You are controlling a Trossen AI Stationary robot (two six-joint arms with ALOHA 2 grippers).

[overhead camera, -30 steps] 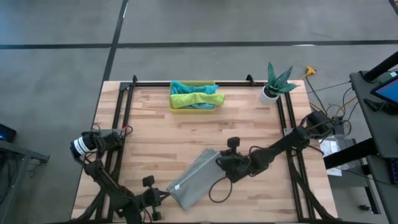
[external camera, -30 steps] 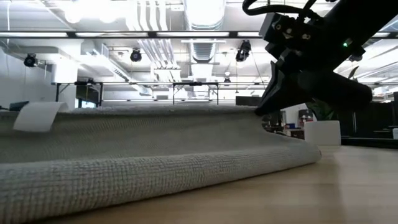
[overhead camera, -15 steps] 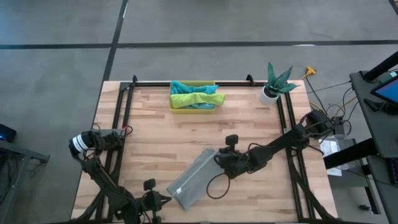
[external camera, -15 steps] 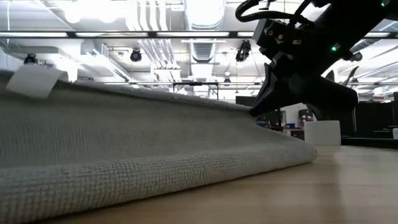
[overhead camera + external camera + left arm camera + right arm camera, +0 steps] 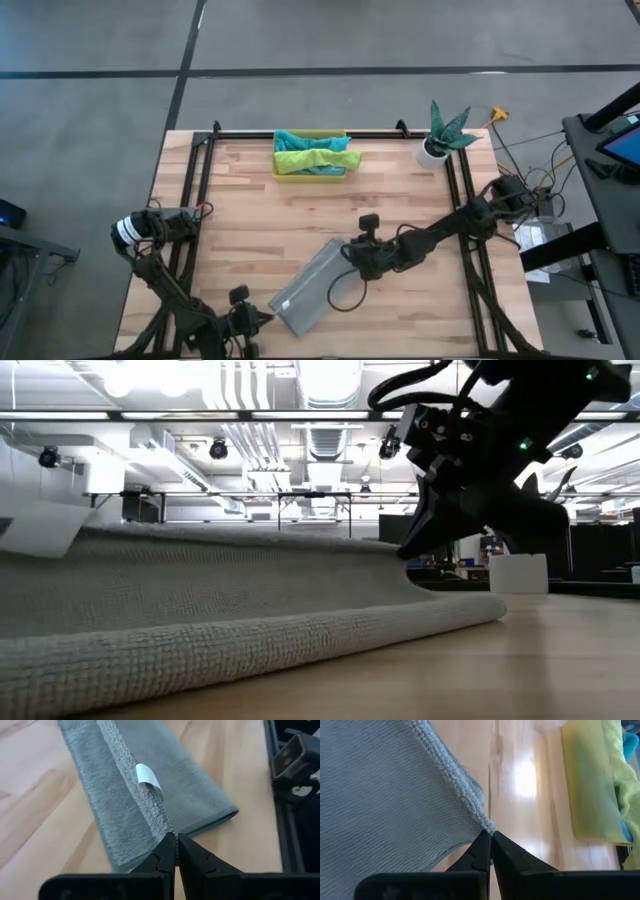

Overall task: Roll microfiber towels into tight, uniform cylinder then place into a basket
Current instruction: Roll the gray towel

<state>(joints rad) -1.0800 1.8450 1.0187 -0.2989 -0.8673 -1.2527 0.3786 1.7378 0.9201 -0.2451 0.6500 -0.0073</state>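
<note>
Both hands (image 5: 174, 840) (image 5: 491, 838) pinched on grey towel (image 5: 312, 288) edges, far end cropped.

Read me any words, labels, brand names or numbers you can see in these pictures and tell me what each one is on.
No text can be read in any view.
White tag sewn on the grey towel: shows blank, no print visible.
Screen at the right edge of the high view: too small to read.
Yellow basket and white plant pot: no markings visible.

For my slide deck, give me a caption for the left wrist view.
Left hand shut on the folded edge of the grey towel, near its white tag.
</note>
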